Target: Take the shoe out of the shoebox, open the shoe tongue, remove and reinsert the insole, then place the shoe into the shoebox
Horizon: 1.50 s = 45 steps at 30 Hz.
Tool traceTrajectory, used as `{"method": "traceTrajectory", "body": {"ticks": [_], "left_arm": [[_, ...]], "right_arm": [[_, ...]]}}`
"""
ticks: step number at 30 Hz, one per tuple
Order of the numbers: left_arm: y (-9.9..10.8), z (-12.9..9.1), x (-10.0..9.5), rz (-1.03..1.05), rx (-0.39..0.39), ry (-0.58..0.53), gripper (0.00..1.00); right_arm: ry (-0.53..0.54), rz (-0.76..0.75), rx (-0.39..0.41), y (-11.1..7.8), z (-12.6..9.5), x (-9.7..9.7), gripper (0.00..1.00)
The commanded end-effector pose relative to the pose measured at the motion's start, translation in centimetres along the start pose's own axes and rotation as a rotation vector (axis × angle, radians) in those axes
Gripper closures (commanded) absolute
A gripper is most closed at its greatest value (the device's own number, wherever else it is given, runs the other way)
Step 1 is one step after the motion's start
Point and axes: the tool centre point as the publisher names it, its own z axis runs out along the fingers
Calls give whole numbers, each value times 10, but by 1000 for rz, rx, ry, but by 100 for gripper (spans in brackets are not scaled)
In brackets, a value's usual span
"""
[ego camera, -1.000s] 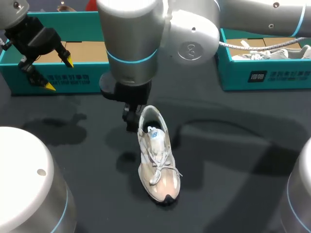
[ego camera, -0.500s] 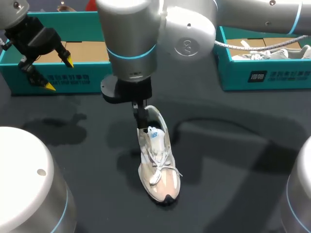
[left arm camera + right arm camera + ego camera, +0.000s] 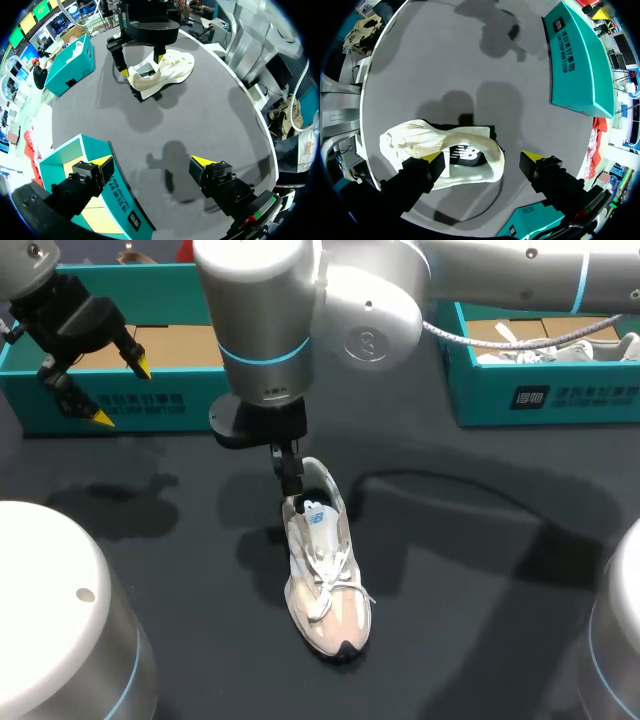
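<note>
The soft white shoe (image 3: 325,590) with laces lies on the dark, flat surface (image 3: 480,590). The right pincer (image 3: 482,159) is wide open over its heel hole and holds nothing. The left pincer (image 3: 120,390) is open too, and empty, by the blue-green cardboard shoebox (image 3: 190,390).

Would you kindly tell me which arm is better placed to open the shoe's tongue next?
Right, I think: the right tool stands open over the heel of the shoe, near its tongue; the left tool hovers off by a shoebox.
</note>
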Motion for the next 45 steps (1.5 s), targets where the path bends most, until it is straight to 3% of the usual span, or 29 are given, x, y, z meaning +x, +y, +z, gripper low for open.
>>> {"method": "traceTrajectory", "body": {"ticks": [1, 11, 20, 39, 43, 45], "left_arm": [[0, 0, 0, 0, -3, 1, 0], [0, 0, 0, 0, -3, 1, 0], [0, 0, 0, 0, -3, 1, 0], [0, 0, 0, 0, -3, 1, 0], [0, 0, 0, 0, -3, 1, 0], [0, 0, 0, 0, -3, 1, 0]], "right_arm": [[5, -7, -6, -3, 10, -5, 0], [-15, -46, -33, -14, 34, -16, 9], [16, -65, -65, -18, 63, -21, 30], [80, -91, -105, -21, 95, -24, 34], [90, -82, -124, -22, 101, -23, 38], [93, -77, -131, -23, 103, -23, 45]]}}
